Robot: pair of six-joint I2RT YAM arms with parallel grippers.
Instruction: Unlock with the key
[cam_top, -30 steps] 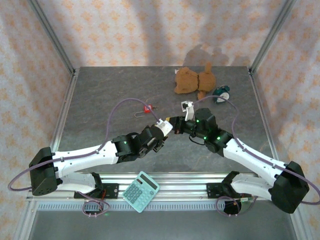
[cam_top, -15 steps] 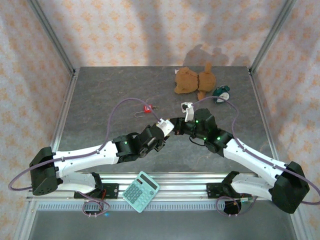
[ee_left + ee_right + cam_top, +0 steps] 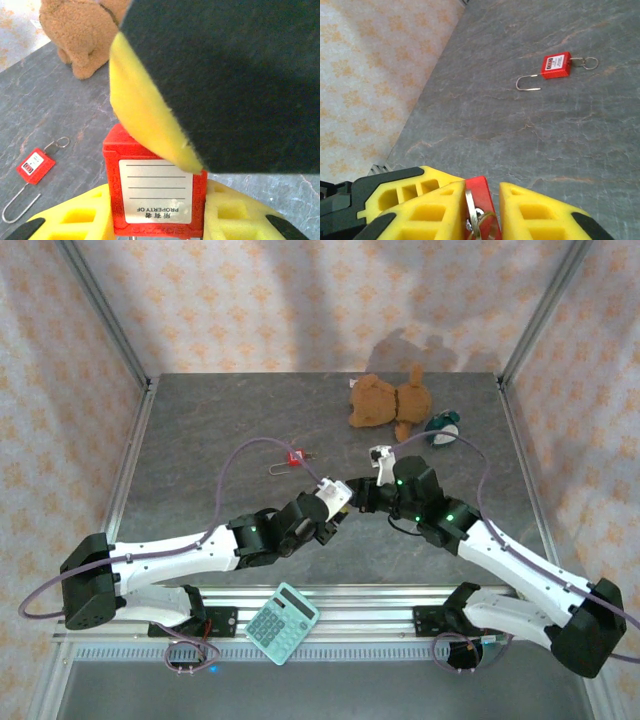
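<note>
My left gripper [image 3: 156, 216] is shut on a red padlock [image 3: 156, 187], its white "PROPERTY OF" label facing the camera. In the top view the two grippers meet at mid-table, left gripper [image 3: 333, 499] and right gripper [image 3: 356, 491] tip to tip. My right gripper [image 3: 483, 189] stands open astride the padlock's end [image 3: 484, 192]. A metal key [image 3: 471, 212] with a ring sticks out of the lock and lies against the left finger; the right finger stands apart from it. One right finger [image 3: 150, 120] covers the padlock's top.
A second red padlock [image 3: 294, 457] with an open shackle lies on the table further back, also seen as the small padlock [image 3: 556, 65]. A brown teddy bear [image 3: 385, 400] and a teal object [image 3: 443, 427] sit at the back. A calculator [image 3: 282, 622] rests on the front rail.
The right arm has swung to the right and its wrist shifted slightly right. The left gripper followed a little to the right, still holding the padlock.
</note>
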